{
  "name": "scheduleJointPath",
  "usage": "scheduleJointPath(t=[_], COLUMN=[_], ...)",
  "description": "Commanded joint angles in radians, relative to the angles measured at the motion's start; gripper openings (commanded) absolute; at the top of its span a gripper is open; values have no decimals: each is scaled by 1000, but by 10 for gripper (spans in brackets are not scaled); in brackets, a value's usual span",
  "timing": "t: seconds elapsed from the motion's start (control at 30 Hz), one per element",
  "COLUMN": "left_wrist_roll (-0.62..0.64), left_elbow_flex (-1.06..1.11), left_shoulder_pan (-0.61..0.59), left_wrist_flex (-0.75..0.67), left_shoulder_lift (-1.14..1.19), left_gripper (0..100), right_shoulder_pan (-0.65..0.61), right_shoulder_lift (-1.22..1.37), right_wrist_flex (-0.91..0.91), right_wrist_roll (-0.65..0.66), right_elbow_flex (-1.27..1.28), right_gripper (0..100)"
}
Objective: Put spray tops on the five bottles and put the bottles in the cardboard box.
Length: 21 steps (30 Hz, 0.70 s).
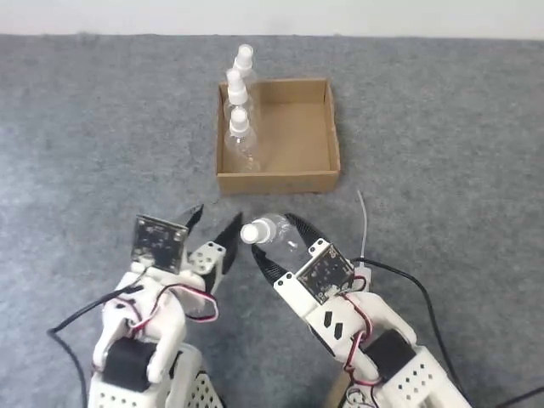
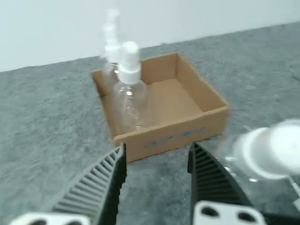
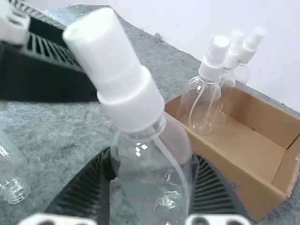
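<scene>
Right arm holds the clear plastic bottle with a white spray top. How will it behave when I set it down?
The clear plastic bottle looks empty, probably light and squeezable in the right gripper. Tall and narrow under its white spray top, it likely tips if nudged. Its smooth round wall may roll.

- bottle (image 3: 154,183), lower centre of the right wrist view: clear glossy plastic; its spray top (image 3: 112,70) smooth white plastic
- cardboard box (image 1: 276,181): matt brown card (raw-cut edges)
- table cover (image 1: 102,127): grey, fuzzy, probably felt
- left gripper (image 2: 157,146): ribbed matt black plastic jaws
</scene>
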Motion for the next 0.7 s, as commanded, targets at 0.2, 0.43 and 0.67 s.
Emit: scheduleJointPath(t=[0.2, 0.43, 0.67], left_wrist_roll=[-6, -6, -6], left_elbow_flex=[-53, 45, 145], left_shoulder_pan=[-315, -442, -451], left_wrist_flex=[3, -2, -97], left_shoulder_lift=[-17, -18, -18], left_gripper=[204, 205, 203], right_shoulder_pan=[7, 19, 105], right_shoulder_lift=[-24, -24, -16], right_wrist_flex=[-13, 48, 84], right_wrist_roll=[-8, -11, -68], right_elbow_flex=[-6, -52, -118], right_gripper=[69, 69, 69])
